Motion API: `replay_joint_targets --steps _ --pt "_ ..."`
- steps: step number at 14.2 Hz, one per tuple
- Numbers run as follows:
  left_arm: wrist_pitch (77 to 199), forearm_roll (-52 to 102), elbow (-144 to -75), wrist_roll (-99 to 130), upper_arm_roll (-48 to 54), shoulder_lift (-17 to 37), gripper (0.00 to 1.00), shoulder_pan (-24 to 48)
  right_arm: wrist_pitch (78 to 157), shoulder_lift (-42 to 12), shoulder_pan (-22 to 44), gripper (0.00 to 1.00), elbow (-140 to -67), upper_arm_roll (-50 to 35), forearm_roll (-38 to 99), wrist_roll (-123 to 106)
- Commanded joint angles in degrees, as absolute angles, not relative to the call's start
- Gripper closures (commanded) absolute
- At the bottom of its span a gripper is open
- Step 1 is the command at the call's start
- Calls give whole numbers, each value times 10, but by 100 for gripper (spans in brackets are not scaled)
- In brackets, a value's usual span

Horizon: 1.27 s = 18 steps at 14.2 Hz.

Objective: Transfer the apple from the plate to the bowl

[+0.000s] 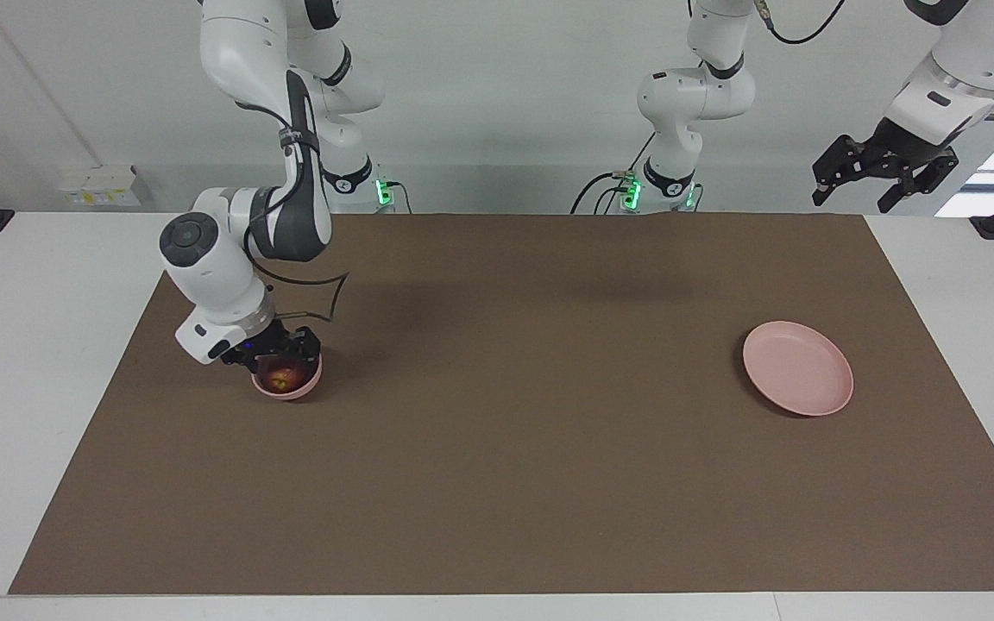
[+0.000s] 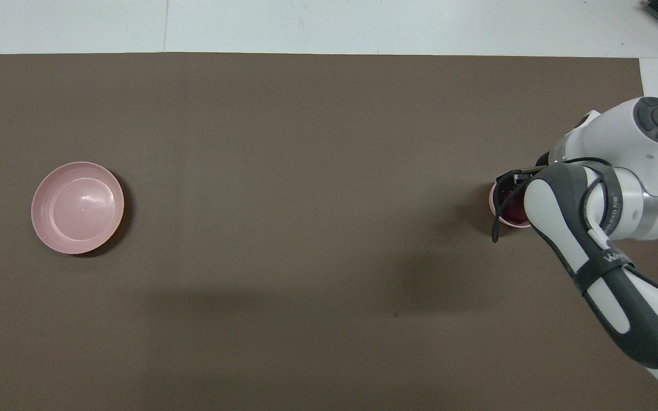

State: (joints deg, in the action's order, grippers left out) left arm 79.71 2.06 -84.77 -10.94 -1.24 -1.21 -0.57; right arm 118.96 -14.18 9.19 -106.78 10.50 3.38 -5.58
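Note:
The dark red apple (image 1: 284,374) lies in the small pink bowl (image 1: 292,392) at the right arm's end of the table. My right gripper (image 1: 278,356) hangs just above the apple with its fingers apart, not holding it. In the overhead view the right arm covers most of the bowl (image 2: 493,204), and only a slice of the apple (image 2: 510,212) shows. The wide pink plate (image 1: 797,367) lies bare at the left arm's end, also seen in the overhead view (image 2: 77,207). My left gripper (image 1: 861,187) waits, open, raised over the table's corner by the left arm's base.
A brown mat (image 1: 506,431) covers the table between the bowl and the plate. White table edge (image 1: 31,345) runs beside the bowl at the right arm's end.

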Motion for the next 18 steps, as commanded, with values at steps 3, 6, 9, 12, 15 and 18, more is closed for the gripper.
replay_joint_targets --steps 3,6,9,12,15,18 --pt "789 11 -846 -104 -9 -17 0 -10 1101 -88 90 0 -1032 102 27 -23" --pt "789 11 -846 -104 -9 -17 0 -10 1050 -30 81 0 -1032 104 23 -25" --pt "789 11 -845 -104 -9 -17 0 -10 992 14 73 0 -1023 105 14 -24" --pt "789 11 -845 -104 -9 -17 0 -10 908 27 72 0 -969 104 0 -24" --pt "789 11 -846 -104 -9 -17 0 -10 840 27 76 0 -903 101 -4 -12" --pt "789 11 -846 -104 -9 -17 0 -10 761 31 77 0 -848 95 10 4"
